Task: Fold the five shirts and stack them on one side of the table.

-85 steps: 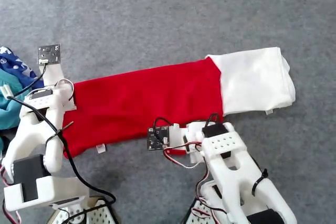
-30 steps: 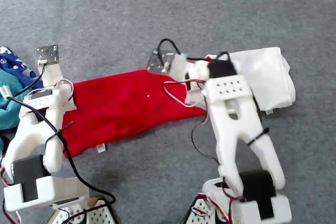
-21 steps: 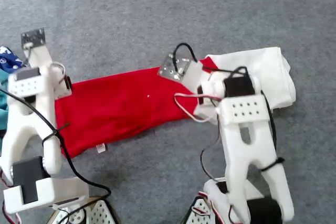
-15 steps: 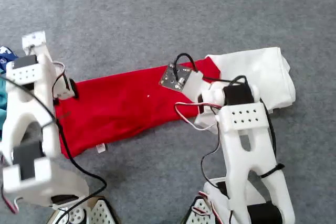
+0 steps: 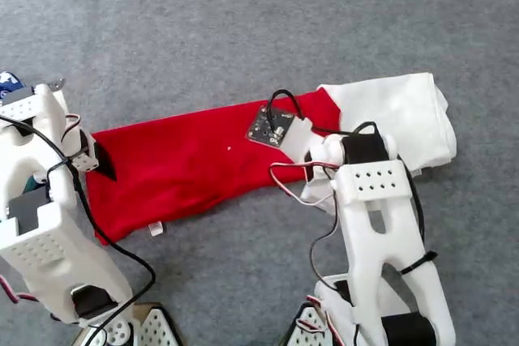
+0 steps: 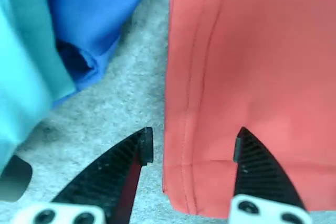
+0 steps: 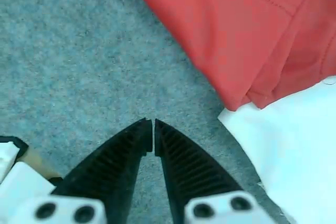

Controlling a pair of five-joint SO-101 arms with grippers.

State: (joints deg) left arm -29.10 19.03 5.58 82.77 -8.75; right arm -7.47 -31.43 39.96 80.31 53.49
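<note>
At mid-table, the red shirt (image 5: 186, 169) lies lengthwise, its right end touching the folded white shirt (image 5: 393, 123). I note the left gripper (image 6: 192, 139) has drawn back to the shirt's left hem, jaws spread, holding nothing. The right gripper (image 7: 153, 123) stays closed and empty over the grey table (image 7: 63, 51).

Spread shirt (image 5: 203, 164) lies left of folded shirt (image 5: 393, 123) (edges touching)

Both arms out, grippers pointing down.
The left arm (image 5: 39, 216) sits far to the left, left gripper (image 6: 192, 144) spread wide; the right arm (image 5: 377, 208) extends up the middle, right gripper (image 7: 153, 125) pinched closed, tips touching.
</note>
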